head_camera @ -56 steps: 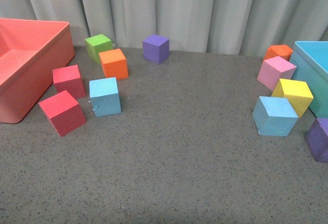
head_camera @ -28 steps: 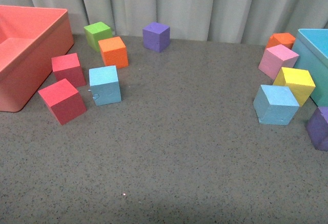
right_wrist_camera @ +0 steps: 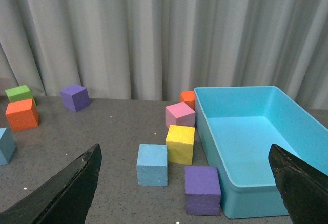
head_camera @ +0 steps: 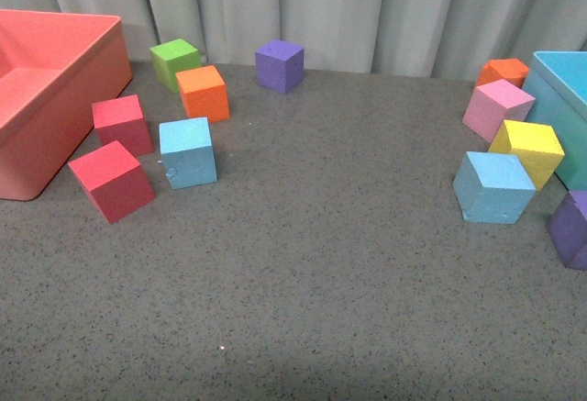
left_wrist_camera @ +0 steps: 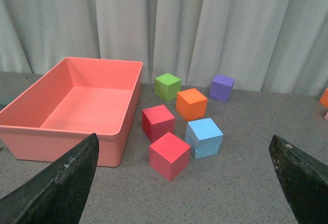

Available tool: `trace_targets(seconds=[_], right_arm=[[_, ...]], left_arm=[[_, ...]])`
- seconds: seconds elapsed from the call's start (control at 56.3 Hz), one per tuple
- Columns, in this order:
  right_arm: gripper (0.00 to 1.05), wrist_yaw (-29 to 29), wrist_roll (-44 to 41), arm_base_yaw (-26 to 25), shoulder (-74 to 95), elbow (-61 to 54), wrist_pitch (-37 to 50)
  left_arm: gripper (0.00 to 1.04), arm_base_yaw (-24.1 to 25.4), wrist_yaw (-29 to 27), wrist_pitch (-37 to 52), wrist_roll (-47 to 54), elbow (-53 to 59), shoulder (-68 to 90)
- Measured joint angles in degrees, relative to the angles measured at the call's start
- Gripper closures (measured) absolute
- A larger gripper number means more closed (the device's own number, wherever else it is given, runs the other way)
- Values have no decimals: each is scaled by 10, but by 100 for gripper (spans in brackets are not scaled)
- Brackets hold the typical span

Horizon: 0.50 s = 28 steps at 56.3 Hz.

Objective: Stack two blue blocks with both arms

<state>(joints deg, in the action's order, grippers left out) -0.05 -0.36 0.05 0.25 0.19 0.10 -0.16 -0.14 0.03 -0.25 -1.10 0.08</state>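
One blue block, with a small notch at its lower corner, sits left of centre beside two red cubes. It also shows in the left wrist view. The second blue block sits at the right, next to a yellow cube. It also shows in the right wrist view. Neither arm shows in the front view. My left gripper is open and empty, well back from the left blue block. My right gripper is open and empty, well back from the right blue block.
A red bin stands at far left and a teal bin at far right. Red cubes, an orange cube, a green cube and a purple cube surround the left block. Pink, yellow and purple cubes surround the right one.
The front view shifted slightly about a second ago, so everything sits a little higher in the picture. The blocks keep their places relative to each other.
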Motion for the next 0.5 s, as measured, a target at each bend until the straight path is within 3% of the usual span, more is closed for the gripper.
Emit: trace_targets(seconds=[0.142, 0.195, 0.231, 0.284, 0.373, 0.497], right_arm=[[10, 1, 0, 0, 0, 0, 0], [10, 76, -31, 27, 13, 2, -1], [10, 175, -76, 57, 42, 5, 11], [10, 235, -104, 71, 92, 13, 33], [10, 240, -111, 68, 199, 35, 99], [10, 184, -82, 45, 398, 90, 205]], left_arm=[[7, 0, 0, 0, 0, 0, 0], [7, 0, 0, 0, 0, 0, 0], [7, 0, 0, 0, 0, 0, 0], [7, 0, 0, 0, 0, 0, 0], [7, 0, 0, 0, 0, 0, 0], [7, 0, 0, 0, 0, 0, 0]])
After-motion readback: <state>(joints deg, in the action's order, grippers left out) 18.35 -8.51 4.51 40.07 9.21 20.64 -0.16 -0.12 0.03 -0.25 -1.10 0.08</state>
